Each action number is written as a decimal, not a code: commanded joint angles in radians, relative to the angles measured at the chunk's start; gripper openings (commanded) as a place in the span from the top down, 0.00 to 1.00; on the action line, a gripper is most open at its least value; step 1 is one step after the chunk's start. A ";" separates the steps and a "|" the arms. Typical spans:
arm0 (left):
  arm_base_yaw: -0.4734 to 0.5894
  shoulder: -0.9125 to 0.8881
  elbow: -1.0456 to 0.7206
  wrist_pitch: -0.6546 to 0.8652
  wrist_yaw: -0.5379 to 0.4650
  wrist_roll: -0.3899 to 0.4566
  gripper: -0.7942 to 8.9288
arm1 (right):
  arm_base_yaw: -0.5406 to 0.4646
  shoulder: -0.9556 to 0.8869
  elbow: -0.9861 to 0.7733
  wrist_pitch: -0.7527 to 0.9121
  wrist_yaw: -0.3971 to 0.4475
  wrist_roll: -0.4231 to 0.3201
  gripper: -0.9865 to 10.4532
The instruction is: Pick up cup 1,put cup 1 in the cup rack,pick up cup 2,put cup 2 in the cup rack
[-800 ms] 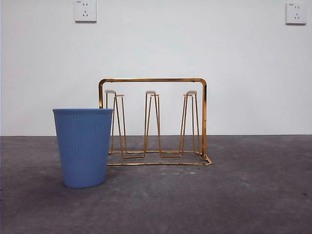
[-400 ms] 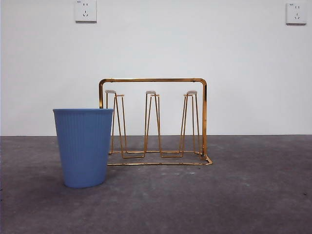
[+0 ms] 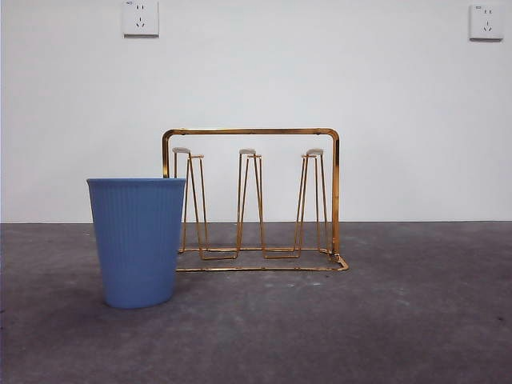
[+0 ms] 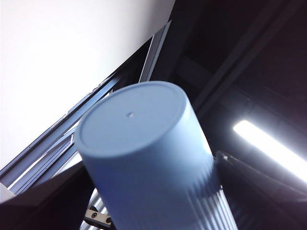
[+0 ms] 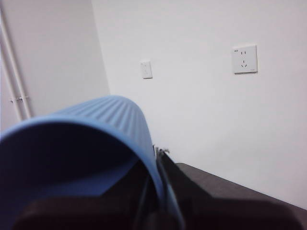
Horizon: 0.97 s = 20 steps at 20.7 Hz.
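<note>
Upright, mouth up, a blue cup (image 3: 137,242) stands beside the cup rack (image 3: 254,200); each gripper clasps another blue cup (left base-first (image 4: 148,158), right mouth-first (image 5: 81,158)).

Front view: low, at table height, facing level at the wall, close to the cup rack (image 3: 252,200). Left wrist view: tilted upward toward the ceiling. Right wrist view: faces the wall; shares the wall socket (image 5: 244,59) (image 3: 140,18) near 11 o'clock in front view.

black gripper (image 5: 160,191), dark matte casing
</note>
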<state>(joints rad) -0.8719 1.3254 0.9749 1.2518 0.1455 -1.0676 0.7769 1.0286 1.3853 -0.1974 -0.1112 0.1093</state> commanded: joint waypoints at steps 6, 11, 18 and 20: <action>-0.002 -0.001 0.004 0.023 0.006 0.050 0.93 | -0.004 0.007 -0.006 -0.078 0.026 -0.008 0.90; -0.001 -0.002 0.004 0.021 0.011 0.052 0.93 | -0.004 -0.016 -0.006 -0.124 0.026 -0.009 0.71; 0.016 -0.004 0.004 0.001 0.027 0.060 0.93 | -0.004 -0.097 -0.006 -0.310 0.104 -0.052 0.72; 0.021 -0.008 0.004 -0.029 0.049 0.079 0.93 | -0.004 -0.129 -0.006 -0.402 0.139 -0.072 0.72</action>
<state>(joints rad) -0.8539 1.3231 0.9749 1.2247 0.1833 -1.0138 0.7731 0.9077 1.3869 -0.5694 0.0154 0.0639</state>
